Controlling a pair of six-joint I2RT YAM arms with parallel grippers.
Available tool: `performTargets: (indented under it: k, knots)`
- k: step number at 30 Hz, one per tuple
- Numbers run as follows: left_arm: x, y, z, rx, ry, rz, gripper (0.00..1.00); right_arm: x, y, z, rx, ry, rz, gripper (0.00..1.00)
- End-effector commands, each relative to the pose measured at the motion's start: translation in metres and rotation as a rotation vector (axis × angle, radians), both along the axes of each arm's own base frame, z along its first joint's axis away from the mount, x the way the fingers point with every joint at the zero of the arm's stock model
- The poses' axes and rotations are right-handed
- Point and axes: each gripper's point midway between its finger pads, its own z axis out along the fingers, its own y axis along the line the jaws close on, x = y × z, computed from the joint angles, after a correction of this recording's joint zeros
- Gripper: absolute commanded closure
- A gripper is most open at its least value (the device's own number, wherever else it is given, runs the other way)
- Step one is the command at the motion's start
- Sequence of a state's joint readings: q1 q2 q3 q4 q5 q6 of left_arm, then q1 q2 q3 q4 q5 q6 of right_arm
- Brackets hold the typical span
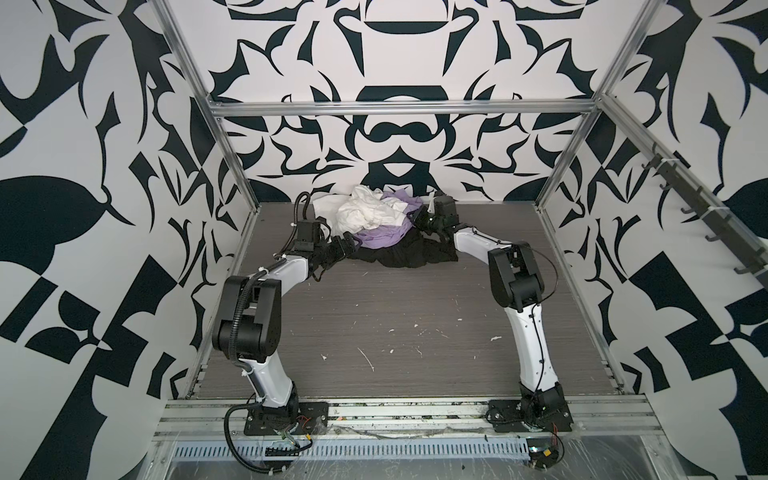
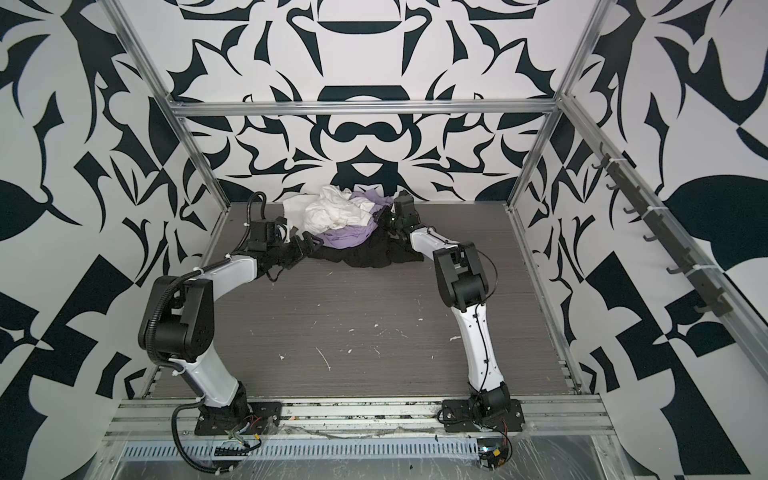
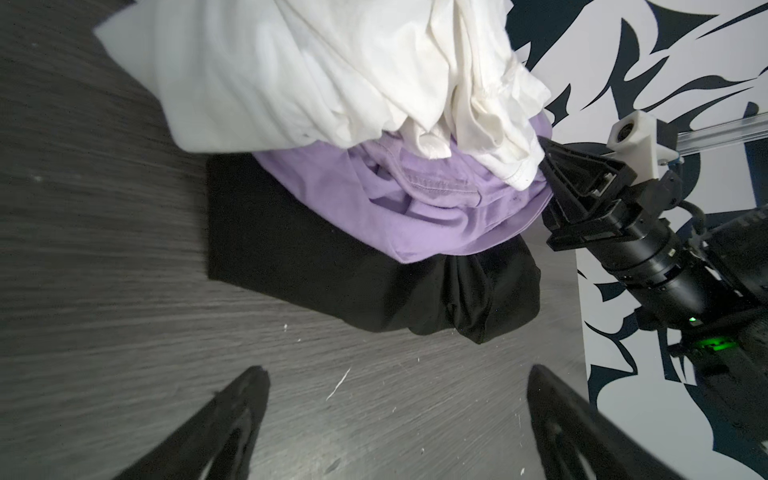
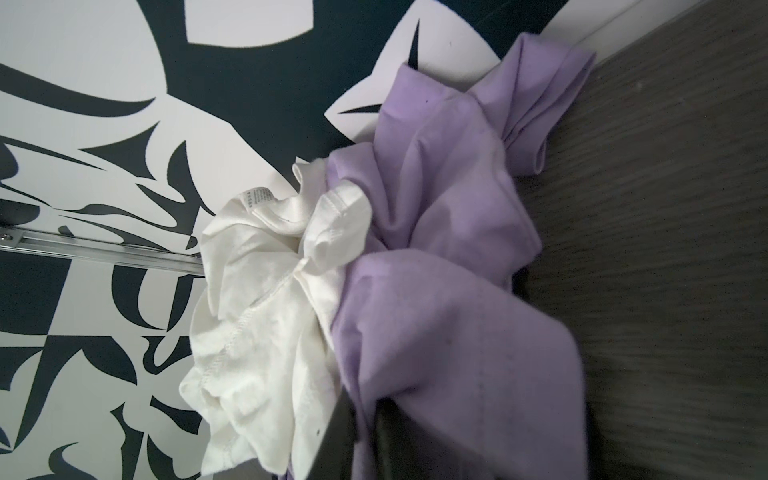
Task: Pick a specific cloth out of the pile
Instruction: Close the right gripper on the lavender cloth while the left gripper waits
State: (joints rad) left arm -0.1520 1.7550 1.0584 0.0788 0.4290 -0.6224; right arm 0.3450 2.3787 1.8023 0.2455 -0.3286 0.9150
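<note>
The pile (image 2: 353, 253) lies at the back middle of the table, against the wall. In it a white cloth (image 1: 365, 214) is on top, the lavender cloth (image 1: 380, 240) (image 3: 415, 208) sits in the middle, and a black cloth (image 1: 399, 257) is spread underneath. My right gripper (image 4: 365, 403) (image 1: 415, 216) is at the pile's right side, shut on a fold of the lavender cloth (image 4: 449, 291). My left gripper (image 3: 395, 374) (image 1: 351, 245) hovers low at the pile's front left. It is open, with only bare table between its fingers.
The patterned back wall (image 1: 399, 166) stands right behind the pile. Aluminium frame posts (image 1: 232, 166) (image 1: 561, 166) flank the grey table (image 1: 374, 316). A rail of hooks (image 1: 706, 216) runs along the right wall. White flecks dot the tabletop.
</note>
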Motion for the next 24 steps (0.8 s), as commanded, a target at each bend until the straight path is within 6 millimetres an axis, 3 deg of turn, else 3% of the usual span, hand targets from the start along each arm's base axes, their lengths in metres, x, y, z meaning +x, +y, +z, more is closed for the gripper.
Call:
performTargets:
  k: [1, 24]
  knots:
    - [-0.004, 0.0, 0.008, 0.001, -0.029, -0.008, 0.01, -0.001, 0.005, 0.054, 0.044, -0.107, 0.012, 0.88]
    - [-0.008, 0.002, 0.014, 0.009, -0.045, -0.003, 0.01, -0.007, 0.022, 0.106, 0.115, -0.262, 0.056, 0.91]
